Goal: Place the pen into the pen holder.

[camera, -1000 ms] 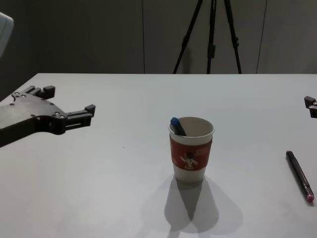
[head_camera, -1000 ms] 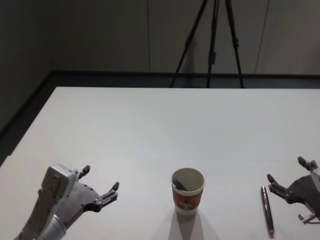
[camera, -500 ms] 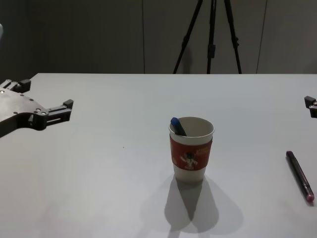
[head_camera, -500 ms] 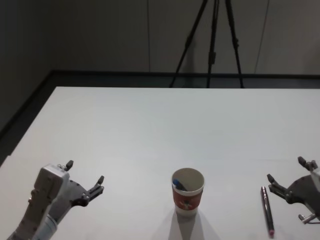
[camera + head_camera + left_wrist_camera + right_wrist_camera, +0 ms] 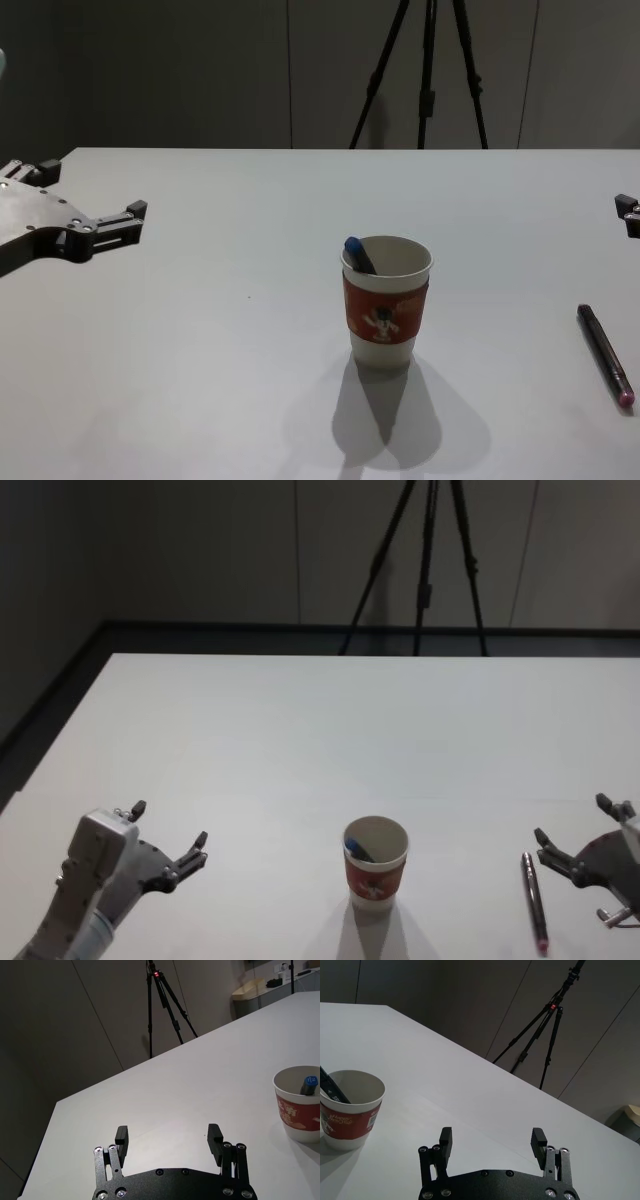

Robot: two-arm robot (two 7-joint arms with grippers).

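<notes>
Head view: pen (image 5: 534, 900) lies flat on the white table (image 5: 300, 720), right of the pen holder (image 5: 376, 868) and well apart from it. Its long axis runs roughly away from the robot, pinkish tip nearest. Just beside it hovers the right gripper (image 5: 572, 818), jaws spread wide, nothing held. Over the table's left side, the left gripper (image 5: 170, 823) is likewise wide open and empty; looks idle. Holder is an upright paper cup with a red sleeve, and a blue-capped pen (image 5: 358, 254) leans inside against its rim.

Handling guess: pen is light, rigid and slim, with a smooth barrel, so it will likely roll or pivot if pinched off-centre. Grip mid-barrel, fingers across the axis, coming down close to the table. Cup is light and tippable, so feed the pen tip-first through the middle of the opening and avoid knocking the rim.
</notes>
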